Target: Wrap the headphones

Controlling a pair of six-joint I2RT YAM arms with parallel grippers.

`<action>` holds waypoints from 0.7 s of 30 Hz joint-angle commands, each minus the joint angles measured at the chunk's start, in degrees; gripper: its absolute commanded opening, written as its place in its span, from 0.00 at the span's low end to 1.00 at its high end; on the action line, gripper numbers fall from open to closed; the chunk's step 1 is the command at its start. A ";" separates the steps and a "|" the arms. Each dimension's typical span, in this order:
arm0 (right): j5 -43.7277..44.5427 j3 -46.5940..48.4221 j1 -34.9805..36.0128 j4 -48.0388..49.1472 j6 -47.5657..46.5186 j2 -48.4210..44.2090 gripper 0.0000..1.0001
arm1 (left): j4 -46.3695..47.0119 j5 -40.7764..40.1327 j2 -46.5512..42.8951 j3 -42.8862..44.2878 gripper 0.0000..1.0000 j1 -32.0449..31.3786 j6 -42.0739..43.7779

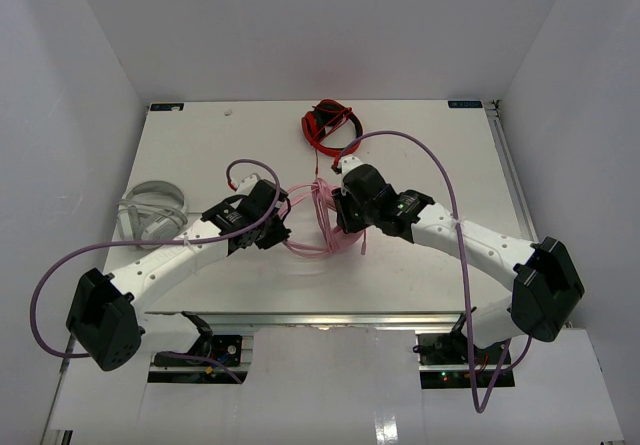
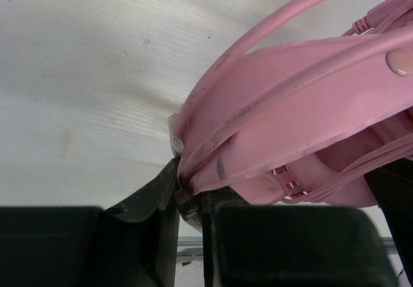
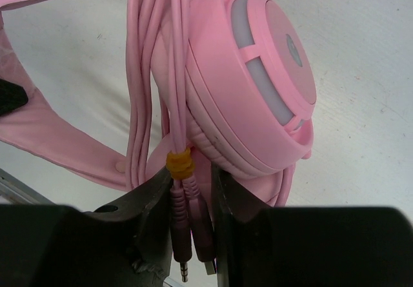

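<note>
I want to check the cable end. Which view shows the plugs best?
The right wrist view: the plugs sit close up in the right gripper, under a yellow band. The top view shows cable loops and a small plug end; the left wrist view shows headband and cable, with a plug at the edge.

The gripper [image 3: 187, 187] is pinching the cable [image 3: 145, 74] at its two plugs [image 3: 186, 232], just under a yellow band [image 3: 179, 163] binding them. Pink strands are running up against the headphones [image 3: 216, 116], whose ear cup [image 3: 271, 74] is facing right. The headband [image 3: 58, 138] is curving off left over the pale table [image 3: 361, 106]
</note>
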 commanded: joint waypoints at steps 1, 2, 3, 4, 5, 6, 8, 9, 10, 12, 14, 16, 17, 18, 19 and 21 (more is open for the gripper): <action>2.93 -0.44 0.45 1.26 -0.26 -1.10 0.31 | 3.22 0.04 -3.75 1.81 0.00 0.35 -3.87; 3.20 -0.49 0.47 1.33 -0.37 -1.06 0.31 | 3.16 -0.09 -3.82 1.72 0.00 0.35 -3.85; 3.33 -0.49 0.51 1.37 -0.37 -1.11 0.31 | 3.16 -0.13 -3.86 1.64 0.00 0.35 -3.81; 3.42 -0.49 0.54 1.44 -0.39 -1.16 0.31 | 3.14 -0.25 -3.89 1.58 0.00 0.35 -3.82; 3.42 -0.49 0.54 1.56 -0.45 -1.21 0.32 | 3.09 -0.48 -3.89 1.58 0.00 0.35 -3.94; 2.98 -0.64 0.54 1.65 -0.61 -1.52 0.32 | 3.00 -0.66 -3.89 1.58 0.00 0.35 -3.88; 2.55 -0.94 0.81 2.02 -0.81 -2.12 0.35 | 2.72 -1.32 -3.98 1.67 0.00 0.35 -4.13; 2.59 -1.07 0.98 2.15 -0.90 -2.59 0.38 | 2.46 -1.75 -4.11 1.80 0.00 0.35 -4.17; 2.63 -1.20 1.15 2.28 -0.99 -3.06 0.40 | 2.20 -2.18 -4.24 1.93 0.00 0.35 -4.22; 2.75 -1.55 1.30 2.43 -1.08 -3.92 0.42 | 1.79 -3.07 -4.45 1.99 0.00 0.40 -4.48; 2.89 -1.75 1.33 2.48 -1.12 -4.59 0.43 | 1.28 -3.79 -4.88 2.15 0.00 0.35 -4.70; 2.83 -1.87 1.33 2.55 -1.19 -5.29 0.43 | 1.08 -4.38 -5.32 2.28 0.00 0.35 -4.83; 2.75 -1.90 1.33 2.55 -1.16 -5.64 0.43 | 1.00 -4.55 -5.56 2.40 0.00 0.35 -4.89; 2.66 -1.96 1.33 2.55 -1.25 -5.94 0.43 | 0.88 -4.73 -5.68 2.54 0.00 0.35 -4.89; 2.57 -2.05 1.33 2.55 -1.38 -6.16 0.44 | 0.75 -4.86 -5.72 2.68 0.00 0.35 -4.85; 2.43 -2.09 1.42 2.55 -1.44 -6.86 0.45 | 0.51 -5.11 -5.91 2.91 0.00 0.35 -4.76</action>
